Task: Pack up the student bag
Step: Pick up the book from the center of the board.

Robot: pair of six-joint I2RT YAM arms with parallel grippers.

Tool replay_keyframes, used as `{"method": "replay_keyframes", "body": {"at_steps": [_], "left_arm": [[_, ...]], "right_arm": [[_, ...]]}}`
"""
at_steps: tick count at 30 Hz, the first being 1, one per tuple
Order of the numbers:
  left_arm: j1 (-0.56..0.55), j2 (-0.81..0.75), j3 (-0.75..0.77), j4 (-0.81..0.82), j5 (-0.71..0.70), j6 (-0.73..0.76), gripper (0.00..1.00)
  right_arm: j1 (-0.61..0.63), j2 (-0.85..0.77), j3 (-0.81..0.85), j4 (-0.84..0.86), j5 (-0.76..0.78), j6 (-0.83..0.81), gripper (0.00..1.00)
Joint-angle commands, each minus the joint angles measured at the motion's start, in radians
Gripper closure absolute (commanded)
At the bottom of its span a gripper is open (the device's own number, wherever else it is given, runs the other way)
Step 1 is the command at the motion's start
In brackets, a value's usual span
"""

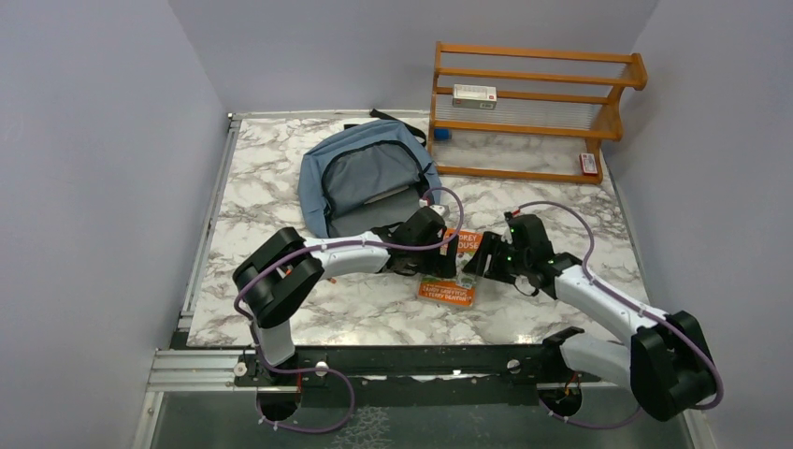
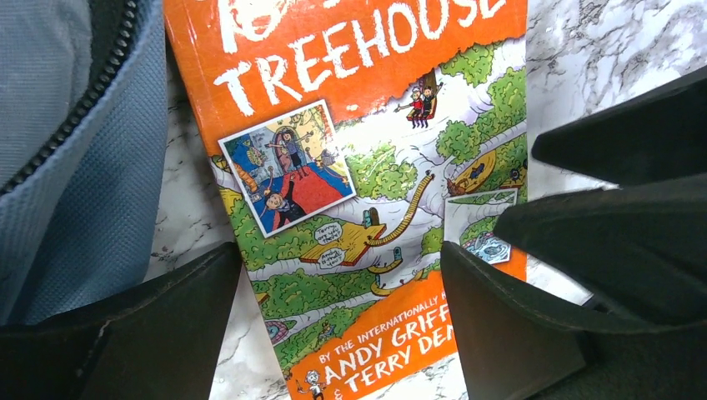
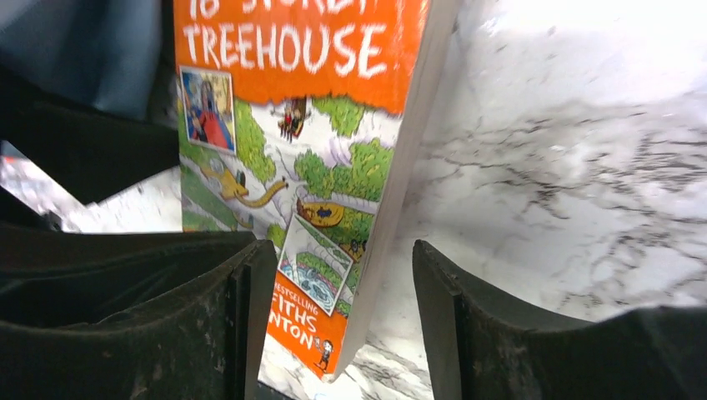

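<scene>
The student bag (image 1: 365,178) lies flat at the back middle of the table, its main zip open; its blue fabric also shows at the left in the left wrist view (image 2: 75,167). In front of it an orange Treehouse paperback (image 1: 449,290) lies on the marble. My left gripper (image 1: 438,254) hovers open over the book (image 2: 358,167), its fingers (image 2: 183,325) spread across the cover's lower half. My right gripper (image 1: 482,265) is open too, and the book's page edge (image 3: 392,208) stands between its fingers (image 3: 250,317) with a gap on the right side.
A wooden rack (image 1: 533,112) stands at the back right with a small box (image 1: 474,94) on a shelf and a red item (image 1: 587,164) at its foot. Grey walls close in left, right and behind. The table's metal rail (image 1: 215,187) runs along the left.
</scene>
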State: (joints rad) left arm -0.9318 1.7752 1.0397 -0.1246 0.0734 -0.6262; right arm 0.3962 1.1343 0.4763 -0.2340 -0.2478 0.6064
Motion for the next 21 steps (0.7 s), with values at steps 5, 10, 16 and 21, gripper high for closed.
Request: {"method": "replay_keyframes", "body": {"at_steps": [5, 10, 16, 21], "left_arm": [[-0.001, -0.003, -0.024, 0.036, 0.024, 0.031, 0.13], [0.016, -0.015, -0.05, 0.07, 0.053, 0.03, 0.13], [0.068, -0.029, -0.091, 0.12, 0.127, 0.019, 0.12], [0.111, -0.043, -0.111, 0.121, 0.158, 0.023, 0.09]], "right_arm": [[0.003, 0.023, 0.022, -0.016, 0.115, 0.095, 0.33], [0.003, 0.085, -0.003, 0.056, 0.068, 0.126, 0.35], [0.003, 0.138, -0.071, 0.147, 0.034, 0.195, 0.47], [0.001, 0.172, -0.131, 0.193, 0.076, 0.253, 0.81]]}}
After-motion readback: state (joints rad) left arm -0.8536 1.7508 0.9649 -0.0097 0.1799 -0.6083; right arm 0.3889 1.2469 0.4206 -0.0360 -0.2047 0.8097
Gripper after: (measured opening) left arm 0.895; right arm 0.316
